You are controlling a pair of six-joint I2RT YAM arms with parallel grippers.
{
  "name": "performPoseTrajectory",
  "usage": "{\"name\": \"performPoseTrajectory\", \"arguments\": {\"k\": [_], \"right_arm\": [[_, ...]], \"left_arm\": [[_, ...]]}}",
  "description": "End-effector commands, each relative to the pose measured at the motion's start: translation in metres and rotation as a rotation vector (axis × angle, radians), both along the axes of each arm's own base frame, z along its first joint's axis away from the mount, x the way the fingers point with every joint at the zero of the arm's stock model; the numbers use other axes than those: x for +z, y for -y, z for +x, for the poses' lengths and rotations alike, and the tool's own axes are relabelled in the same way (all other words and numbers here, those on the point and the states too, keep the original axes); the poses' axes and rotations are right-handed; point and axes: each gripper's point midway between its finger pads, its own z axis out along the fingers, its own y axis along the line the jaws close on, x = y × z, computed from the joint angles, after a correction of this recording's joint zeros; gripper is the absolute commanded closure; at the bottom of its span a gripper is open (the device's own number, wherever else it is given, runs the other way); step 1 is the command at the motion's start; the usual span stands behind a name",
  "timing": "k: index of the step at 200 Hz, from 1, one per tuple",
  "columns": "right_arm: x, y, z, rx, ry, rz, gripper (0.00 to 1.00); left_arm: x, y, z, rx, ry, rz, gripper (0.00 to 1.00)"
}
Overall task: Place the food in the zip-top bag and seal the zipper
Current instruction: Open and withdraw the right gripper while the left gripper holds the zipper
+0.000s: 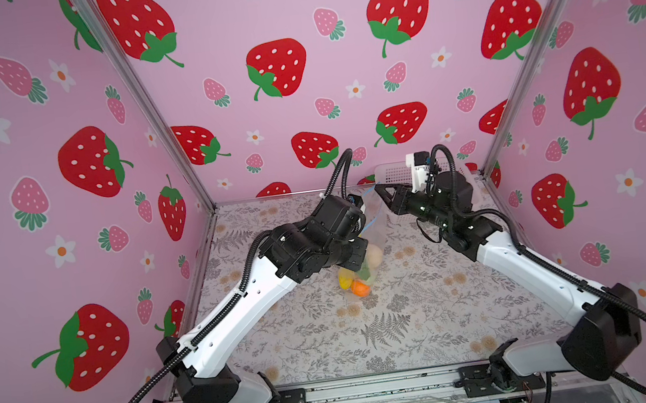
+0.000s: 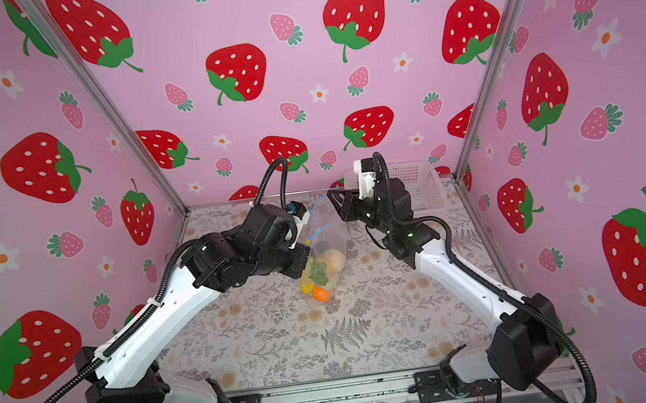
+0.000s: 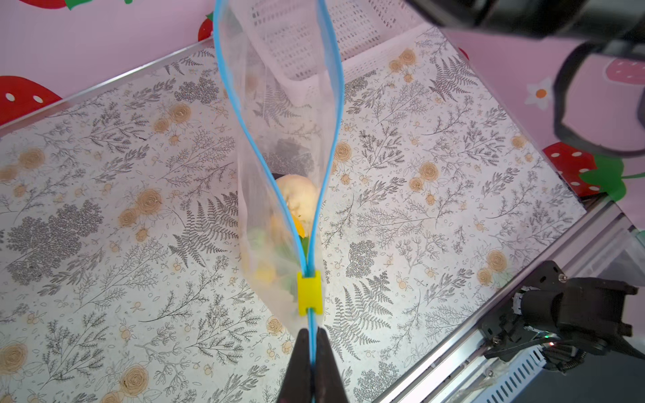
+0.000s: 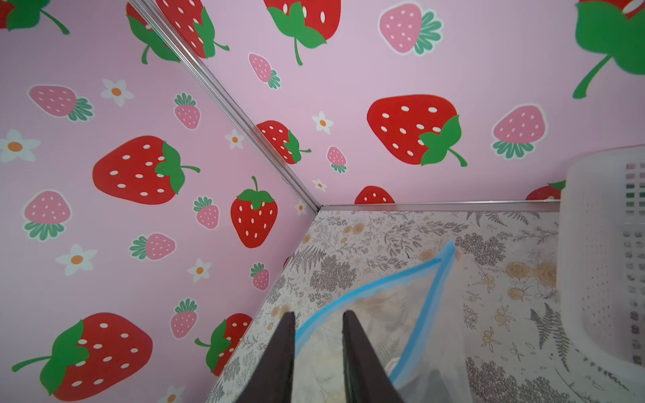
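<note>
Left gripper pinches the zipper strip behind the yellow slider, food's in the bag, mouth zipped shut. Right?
No: the mouth is open. In the left wrist view the two sides of the zipper spread apart beyond the yellow slider. The left gripper does pinch the strip behind it, food in the bag.

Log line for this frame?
left pincer: shut on zipper end | right pincer: open at zip-top bag mouth | yellow slider: beside left pincer | seal: open | food: bagged
</note>
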Motion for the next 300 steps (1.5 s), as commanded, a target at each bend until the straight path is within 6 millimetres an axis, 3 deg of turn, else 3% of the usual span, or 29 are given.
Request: {"name": "performPoseTrajectory", "arguments": {"k": [1,21,37,53,91,128,150,171,192,225,300], "right_arm": [[0.034,0.009,-0.011,0.039,0.230,-0.064,0.62],[0.038,0.012,-0.019,0.089,0.402,-0.218,0.49],[0.038,0.025,-0.018,0.067,0.532,-0.355,0.34],[0.037,0.041,-0.016,0.044,0.656,-0.458,0.29],[0.016,0.052,-0.030,0.254,0.830,-0.518,0.34],[-0.026,0.055,-0.050,0.503,0.950,-0.564,0.36],[-0.040,0.062,-0.058,0.631,0.992,-0.480,0.41],[-0.046,0.074,-0.054,0.699,1.015,-0.394,0.47],[-0.056,0.074,-0.045,0.712,1.042,-0.407,0.47],[-0.054,0.073,-0.041,0.706,1.103,-0.435,0.39],[-0.050,0.053,-0.029,0.781,1.115,-0.340,0.40]], "left_arm": [[0.024,-0.015,0.003,0.007,0.092,0.027,1.00],[0.025,-0.020,0.007,-0.004,0.137,0.070,1.00],[0.022,-0.022,0.008,-0.043,0.169,0.103,1.00],[0.022,-0.024,0.008,-0.089,0.219,0.135,1.00],[0.025,-0.033,0.010,-0.160,0.349,0.181,1.00],[0.010,-0.036,0.010,-0.265,0.389,0.146,1.00],[0.003,-0.035,0.003,-0.342,0.421,0.108,1.00],[0.000,-0.039,-0.001,-0.385,0.460,0.107,1.00],[-0.007,-0.043,-0.005,-0.430,0.459,0.116,1.00],[-0.013,-0.046,-0.007,-0.477,0.480,0.150,1.00],[-0.015,-0.048,-0.009,-0.544,0.557,0.197,1.00]]}}
